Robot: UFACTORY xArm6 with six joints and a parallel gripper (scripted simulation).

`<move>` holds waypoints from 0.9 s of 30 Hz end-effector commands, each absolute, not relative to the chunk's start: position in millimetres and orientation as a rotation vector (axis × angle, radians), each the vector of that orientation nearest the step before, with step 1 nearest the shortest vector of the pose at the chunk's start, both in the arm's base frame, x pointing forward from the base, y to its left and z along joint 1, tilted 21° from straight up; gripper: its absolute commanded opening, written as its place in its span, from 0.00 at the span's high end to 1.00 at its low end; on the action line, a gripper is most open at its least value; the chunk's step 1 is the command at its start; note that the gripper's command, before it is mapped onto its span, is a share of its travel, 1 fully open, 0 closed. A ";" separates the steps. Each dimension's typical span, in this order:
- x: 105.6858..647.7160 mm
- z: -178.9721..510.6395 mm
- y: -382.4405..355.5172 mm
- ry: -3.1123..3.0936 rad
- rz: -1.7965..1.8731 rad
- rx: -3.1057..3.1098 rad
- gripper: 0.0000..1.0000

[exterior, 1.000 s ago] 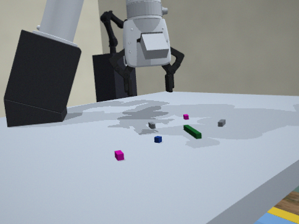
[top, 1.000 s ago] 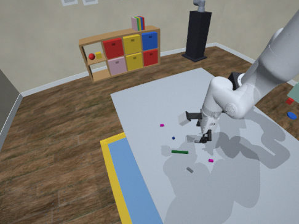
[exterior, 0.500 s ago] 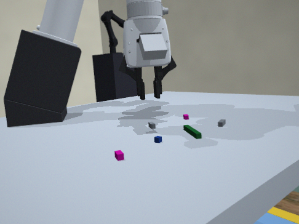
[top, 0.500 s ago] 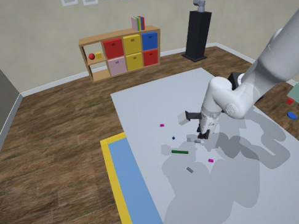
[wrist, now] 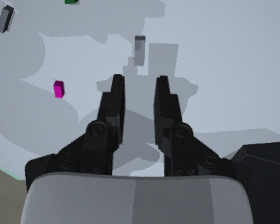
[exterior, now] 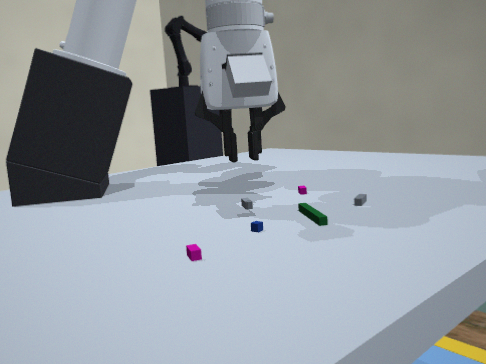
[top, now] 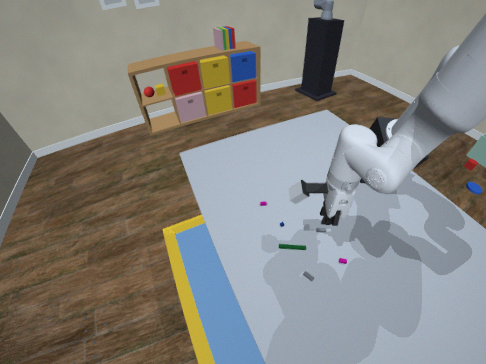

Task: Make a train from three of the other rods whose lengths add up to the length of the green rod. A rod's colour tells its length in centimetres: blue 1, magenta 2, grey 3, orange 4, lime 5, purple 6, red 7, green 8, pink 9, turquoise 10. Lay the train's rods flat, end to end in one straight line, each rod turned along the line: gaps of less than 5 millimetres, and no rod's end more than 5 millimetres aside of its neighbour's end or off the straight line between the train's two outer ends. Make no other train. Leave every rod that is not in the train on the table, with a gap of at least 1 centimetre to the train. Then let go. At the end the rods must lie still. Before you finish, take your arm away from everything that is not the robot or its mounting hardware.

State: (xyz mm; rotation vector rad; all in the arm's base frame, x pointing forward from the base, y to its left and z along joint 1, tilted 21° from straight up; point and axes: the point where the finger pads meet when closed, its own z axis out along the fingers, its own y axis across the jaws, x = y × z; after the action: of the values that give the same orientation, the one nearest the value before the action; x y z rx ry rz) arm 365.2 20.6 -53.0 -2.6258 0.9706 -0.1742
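Note:
The green rod (top: 292, 247) (exterior: 313, 214) lies flat on the grey table (top: 300, 144) (exterior: 150, 299). One grey rod (top: 322, 229) (exterior: 246, 203) (wrist: 140, 50) lies just ahead of my gripper (top: 330, 220) (exterior: 242, 158) (wrist: 138, 85). The gripper hangs above the table with its fingers narrowed to a small gap and nothing between them. A second grey rod (top: 308, 276) (exterior: 360, 199) (wrist: 6, 17) lies further off. A blue rod (top: 282, 223) (exterior: 257, 226) and two magenta rods, one (top: 263, 203) (exterior: 194, 252) far out and one (top: 342, 260) (exterior: 302, 189) (wrist: 59, 88) near the green rod, lie apart from each other.
The arm's black base (exterior: 65, 124) stands at the table's left in the exterior view. A yellow-edged blue mat (top: 200, 284) lies on the floor beside the table. A shelf with coloured bins (top: 200, 84) and a second arm on a black pedestal (top: 320, 59) stand by the wall.

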 end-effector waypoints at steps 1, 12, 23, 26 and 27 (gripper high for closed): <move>366.0 -52.4 20.4 0.971 -0.177 -2.625 0.76; 366.0 -52.4 20.4 0.971 -0.177 -2.625 0.76; 366.5 -54.4 20.9 0.971 -0.177 -2.625 0.76; 367.0 -56.1 21.4 0.971 -0.176 -2.625 0.76; 367.1 -56.8 21.6 0.971 -0.176 -2.625 0.76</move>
State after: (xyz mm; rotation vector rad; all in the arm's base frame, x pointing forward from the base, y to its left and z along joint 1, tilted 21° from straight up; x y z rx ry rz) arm 366.1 21.5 -56.2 -2.6259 0.9705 -0.1737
